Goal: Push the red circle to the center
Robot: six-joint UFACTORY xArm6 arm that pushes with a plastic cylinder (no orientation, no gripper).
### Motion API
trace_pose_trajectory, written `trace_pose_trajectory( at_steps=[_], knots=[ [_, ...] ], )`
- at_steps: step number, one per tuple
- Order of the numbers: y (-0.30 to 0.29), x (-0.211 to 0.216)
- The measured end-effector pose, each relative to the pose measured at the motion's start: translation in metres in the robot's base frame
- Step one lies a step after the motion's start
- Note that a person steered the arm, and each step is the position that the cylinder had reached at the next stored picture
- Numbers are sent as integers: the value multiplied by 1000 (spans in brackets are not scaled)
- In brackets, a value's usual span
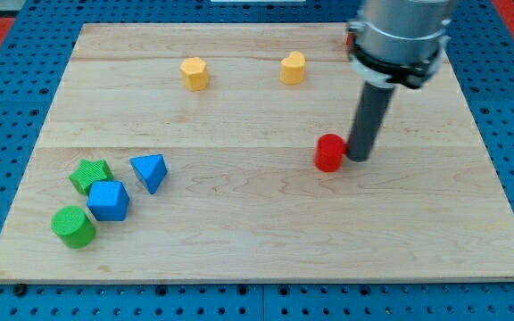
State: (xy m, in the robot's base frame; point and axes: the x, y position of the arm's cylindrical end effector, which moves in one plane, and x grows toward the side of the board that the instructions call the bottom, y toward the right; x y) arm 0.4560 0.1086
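Observation:
The red circle block (330, 152) stands on the wooden board (257, 223), right of the board's middle. My tip (360, 158) is on the board just to the view's right of the red circle, touching or nearly touching its side. The dark rod rises from there to the arm's grey body at the view's top right.
A yellow hexagon block (194, 73) and a yellow heart-like block (294, 68) sit near the view's top. At the lower left are a green star-like block (90, 175), a blue triangle (150, 171), a blue cube-like block (108, 200) and a green cylinder (73, 226).

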Motion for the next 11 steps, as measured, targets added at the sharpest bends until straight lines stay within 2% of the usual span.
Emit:
trace_pose_trajectory(
  at_steps=[1,2,3,7,8,9,10,11],
  knots=[
    [-12,5],
    [-12,51],
    [-53,46],
    [-9,17],
    [-62,-6],
    [-80,-3],
    [-76,67],
    [-107,84]
  ],
)
